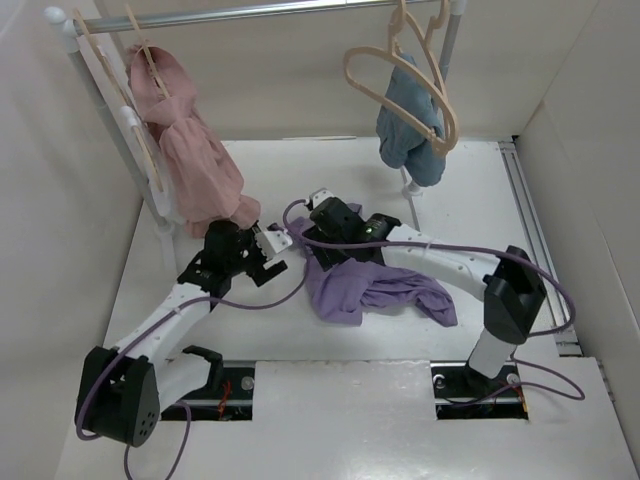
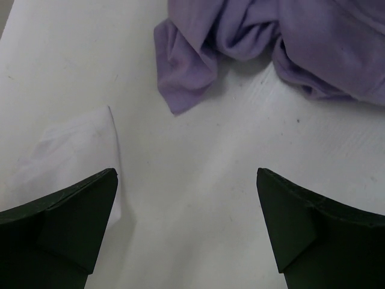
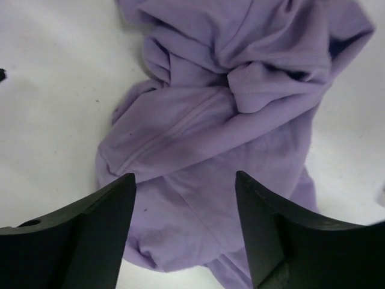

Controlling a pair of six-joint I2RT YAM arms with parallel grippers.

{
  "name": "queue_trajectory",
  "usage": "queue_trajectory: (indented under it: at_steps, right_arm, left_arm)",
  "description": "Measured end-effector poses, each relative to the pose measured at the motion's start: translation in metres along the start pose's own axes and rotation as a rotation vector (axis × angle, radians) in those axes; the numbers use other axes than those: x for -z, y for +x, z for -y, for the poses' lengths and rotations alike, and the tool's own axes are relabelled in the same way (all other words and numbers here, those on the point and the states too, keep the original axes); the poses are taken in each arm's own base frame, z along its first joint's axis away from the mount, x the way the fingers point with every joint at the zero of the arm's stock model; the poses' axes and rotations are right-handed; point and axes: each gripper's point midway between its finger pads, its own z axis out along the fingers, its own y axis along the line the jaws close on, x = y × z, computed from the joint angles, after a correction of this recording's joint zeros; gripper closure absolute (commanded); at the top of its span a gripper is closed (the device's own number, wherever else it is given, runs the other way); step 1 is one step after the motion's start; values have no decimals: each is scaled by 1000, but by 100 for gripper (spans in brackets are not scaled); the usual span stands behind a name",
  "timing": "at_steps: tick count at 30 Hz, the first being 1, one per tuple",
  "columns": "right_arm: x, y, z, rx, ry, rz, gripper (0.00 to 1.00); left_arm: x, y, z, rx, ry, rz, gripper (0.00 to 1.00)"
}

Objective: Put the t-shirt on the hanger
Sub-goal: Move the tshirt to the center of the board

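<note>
As the shirt [image 1: 375, 290] lies crumpled, the right gripper [image 3: 185, 183] hangs released above, probably seeking a hold. The left gripper [image 2: 186, 177], released, has it at one o'clock.

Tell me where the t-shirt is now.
In the top view the t-shirt lies crumpled near the centre of the table, beneath the right gripper and just right of the left gripper.

A metal clothes rail [image 1: 250, 14] spans the back. Behind it stands a plain cream wall [image 1: 290, 80], and below it lies a white table [image 1: 300, 165]. Below the rail's right end, a metal track [image 1: 532, 240] runs along the table's edge. The light is soft and even.
</note>
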Motion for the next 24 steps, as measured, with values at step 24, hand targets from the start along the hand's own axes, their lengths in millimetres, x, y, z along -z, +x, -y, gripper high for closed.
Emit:
queue_trajectory:
  at_steps: [24]
  right_arm:
    - [-60,61,7,-18,-123,-226,58]
  left_arm:
    - [-111,-9,-15,-8,73,2,0]
